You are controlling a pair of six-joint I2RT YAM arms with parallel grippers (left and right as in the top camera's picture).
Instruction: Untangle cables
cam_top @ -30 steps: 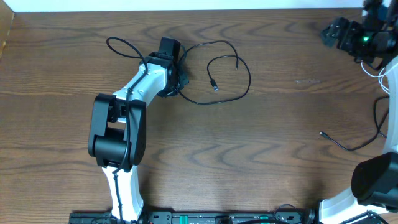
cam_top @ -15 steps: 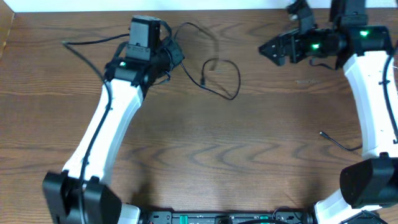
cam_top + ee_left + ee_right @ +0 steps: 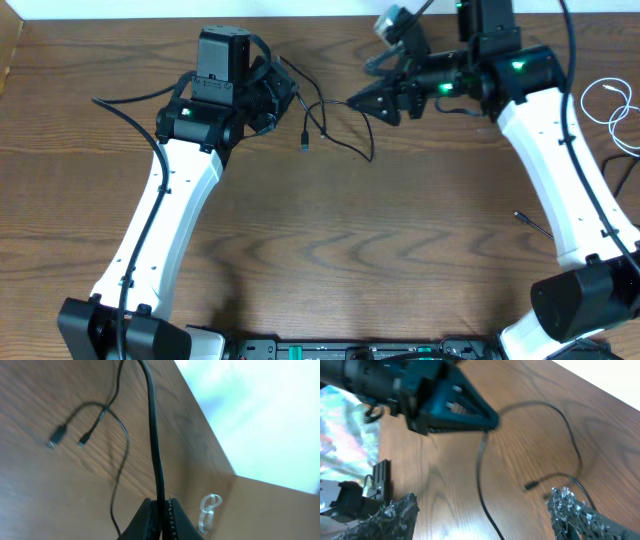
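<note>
Blk cable (image 3: 155,445) part-hidden in L hand (image 3: 161,510)

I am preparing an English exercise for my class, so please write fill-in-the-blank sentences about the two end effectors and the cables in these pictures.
1. The left end effector is ____ on the black cable.
2. The right end effector is ____ and holds nothing.
3. The white cable lies near the ____ edge of the overhead view.

Missing words: shut; open; right.
</note>
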